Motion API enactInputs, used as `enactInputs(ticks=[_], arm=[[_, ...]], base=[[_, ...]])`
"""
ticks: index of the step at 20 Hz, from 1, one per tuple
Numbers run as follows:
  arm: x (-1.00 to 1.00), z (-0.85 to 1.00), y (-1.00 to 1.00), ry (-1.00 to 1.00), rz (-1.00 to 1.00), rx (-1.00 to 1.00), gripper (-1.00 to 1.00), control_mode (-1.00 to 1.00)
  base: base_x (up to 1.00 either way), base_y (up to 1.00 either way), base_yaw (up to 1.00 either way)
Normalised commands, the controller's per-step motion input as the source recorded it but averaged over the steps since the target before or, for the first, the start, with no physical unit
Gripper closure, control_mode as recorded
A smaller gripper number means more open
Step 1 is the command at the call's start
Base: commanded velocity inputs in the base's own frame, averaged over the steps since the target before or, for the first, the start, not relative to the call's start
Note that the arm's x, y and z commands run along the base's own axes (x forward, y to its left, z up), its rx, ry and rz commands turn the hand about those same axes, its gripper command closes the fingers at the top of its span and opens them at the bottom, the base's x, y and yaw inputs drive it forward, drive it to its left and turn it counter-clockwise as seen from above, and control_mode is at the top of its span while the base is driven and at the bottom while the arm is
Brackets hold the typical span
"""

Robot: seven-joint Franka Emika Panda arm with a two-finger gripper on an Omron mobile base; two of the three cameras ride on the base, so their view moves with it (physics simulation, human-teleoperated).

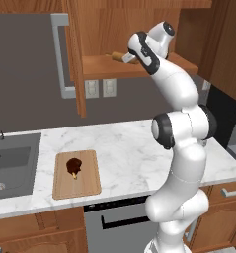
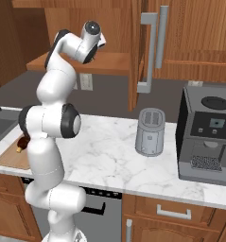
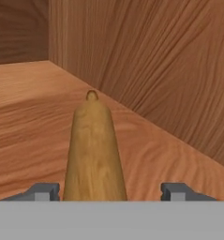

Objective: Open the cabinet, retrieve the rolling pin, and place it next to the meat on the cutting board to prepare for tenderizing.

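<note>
Open cabinet (image 1: 104, 29), bare shelf: rolling pin (image 3: 93, 150) lay between the gripper (image 3: 108, 191)'s spread fingertips, neither visibly touching. Judged risk: round barrel rolling or slipping from an off-centre pinch, hitting the back wall.

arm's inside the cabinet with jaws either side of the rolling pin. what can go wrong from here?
1. The rolling pin is round and lies loose on the cabinet shelf; an off-centre close by the gripper could roll it toward the back wall.
2. The open door hangs close beside the arm, so the pin could clip it on the way out.
3. The meat takes up part of the cutting board, so a careless placement could knock it.
</note>
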Motion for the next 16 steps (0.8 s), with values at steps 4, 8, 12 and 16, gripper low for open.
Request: enactInputs(ticks=[4, 8, 12, 16], arm=[[0.01, -0.38, 0.02, 0.0, 0.0, 0.0, 1.0, -1.0], [-0.05, -0.25, 0.01, -0.02, 0.0, 0.0, 1.0, -1.0], [-0.34, -0.17, 0.07, -0.08, 0.0, 0.0, 1.0, -1.0], [-0.48, 0.0, 0.14, -0.06, 0.0, 0.0, 1.0, -1.0]], base=[[0.0, 0.0, 0.0], [0.0, 0.0, 0.0], [0.0, 0.0, 0.0], [0.0, 0.0, 0.0]])
